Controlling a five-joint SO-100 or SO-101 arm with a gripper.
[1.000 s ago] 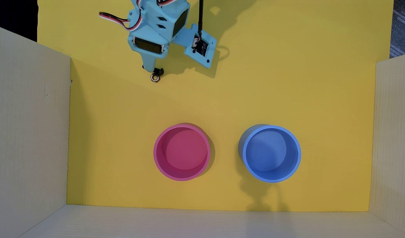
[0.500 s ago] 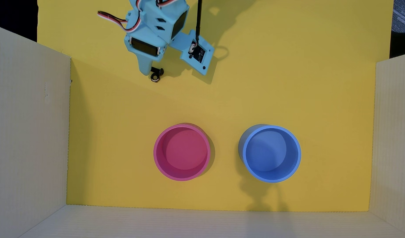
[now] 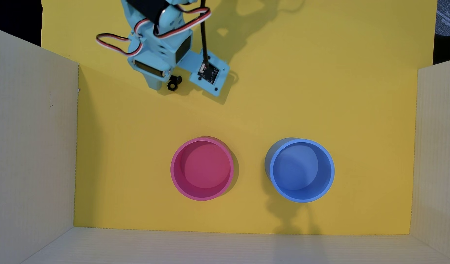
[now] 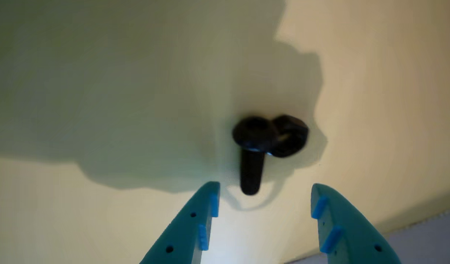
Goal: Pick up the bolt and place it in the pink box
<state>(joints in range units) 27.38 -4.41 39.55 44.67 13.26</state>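
Where pincer (image 4: 264,190) gapes, bolt (image 4: 253,154) (unmarked) lies.

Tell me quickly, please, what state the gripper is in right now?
Gripper: open and holding nothing; the bolt lies on the yellow mat just ahead of the fingertips, beside the nut.

Black bolt (image 4: 251,157) lying on pale surface (image 4: 100,205), nut (image 4: 291,136) touching its head, hand (image 4: 264,190) partly open just beside shaft tip

Light-blue printed arm (image 3: 157,48) with black servos, red-white-black wires and a pointed teal claw (image 4: 265,189).
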